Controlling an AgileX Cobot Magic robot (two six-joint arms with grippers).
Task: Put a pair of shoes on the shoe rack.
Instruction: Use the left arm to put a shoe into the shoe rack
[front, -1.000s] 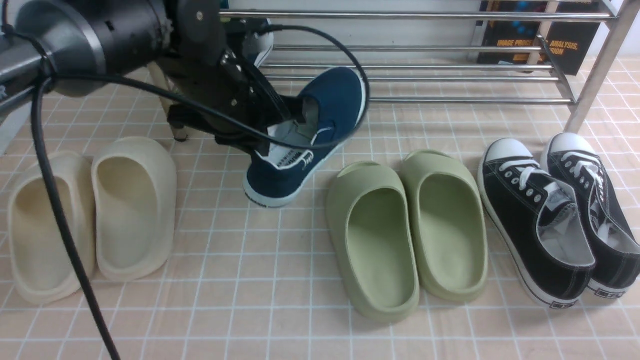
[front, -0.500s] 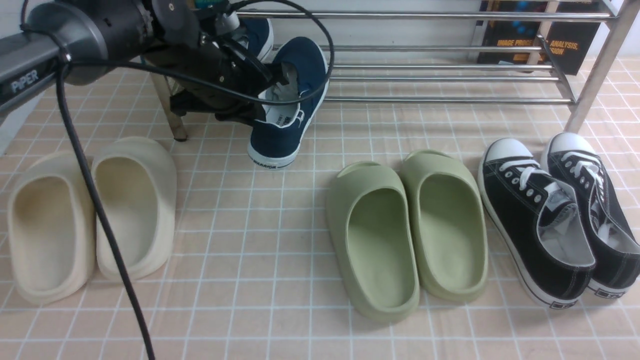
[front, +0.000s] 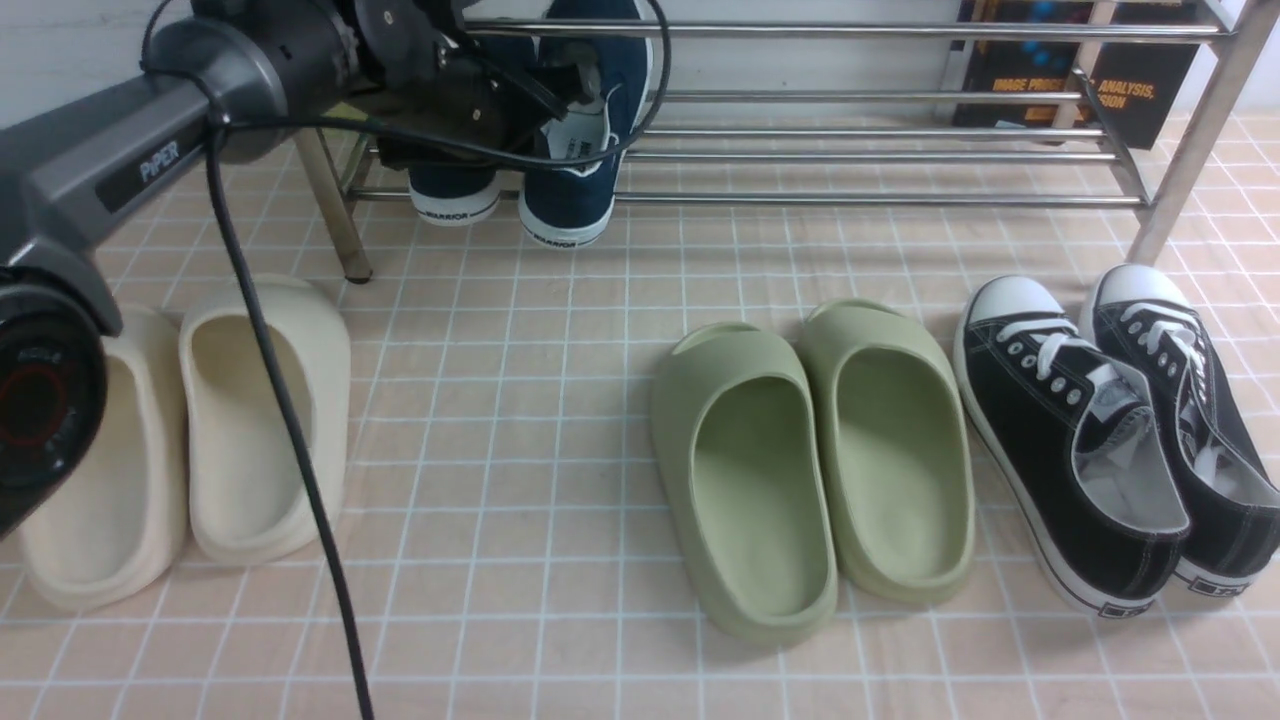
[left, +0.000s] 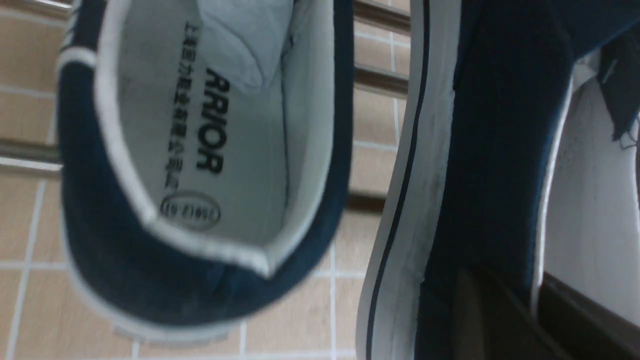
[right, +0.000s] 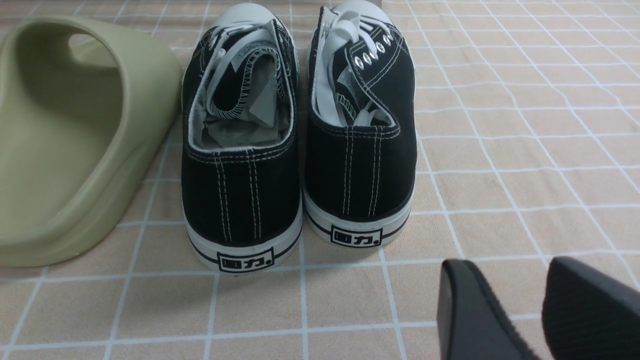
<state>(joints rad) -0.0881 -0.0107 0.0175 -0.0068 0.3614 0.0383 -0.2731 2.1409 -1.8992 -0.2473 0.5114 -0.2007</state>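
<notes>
Sneakers (front: 568, 205), side by side at the rack (front: 880, 200), heels outward. Nearest, with the right gripper (right: 512, 272) parted and empty — black shoes (right: 240, 195). Farther back, with the left gripper (left: 522, 300) nearly closed — one sneaker's side wall pinched. Beyond the rack, a dark book (front: 1125, 95).

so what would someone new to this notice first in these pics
Probably the robot's big dark left arm, reaching in from the left to a navy slip-on at the left end of the silver rack, right beside its mate. Next, the row on the tiles in front: cream slides at left, green slides right of centre, black lace-ups at far right.
</notes>
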